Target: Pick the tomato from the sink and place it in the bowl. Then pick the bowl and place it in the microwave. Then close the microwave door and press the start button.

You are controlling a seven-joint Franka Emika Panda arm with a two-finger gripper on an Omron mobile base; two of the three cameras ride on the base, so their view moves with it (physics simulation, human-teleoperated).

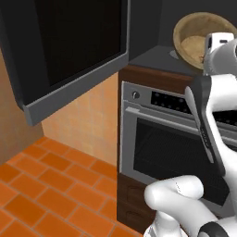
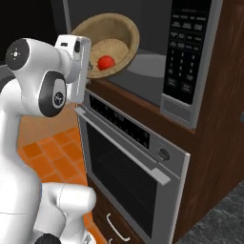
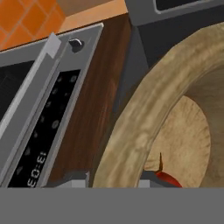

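- The gripper sits at the rim of the bowl. In the hand view a grey finger shows on the outer side of the wooden wall and another on the inner side, so the fingers straddle the rim and appear pinched on it. The contact itself lies at the cut-off edge of the view.
- In the right base view the bowl is tipped steeply, its opening turned toward the camera. It is just beyond the white hand, at the mouth of the microwave cavity, above the cavity's grey floor.
- The tomato lies inside the bowl against its lower wall, close to the hand. In the hand view a sliver of red shows just past the inner finger.
- The microwave door stands swung open — a broad black glass panel in a grey frame, well off to the gripper's left in the left base view.
- The microwave's button panel runs down the right of the cavity, on the far side of the bowl from the hand.
- Directly below the gripper is the steel oven, with its display strip, a round knob and a bar handle across a dark glass door.
- Dark wood cabinet frames both appliances — orange floor tiles lie below to the left.
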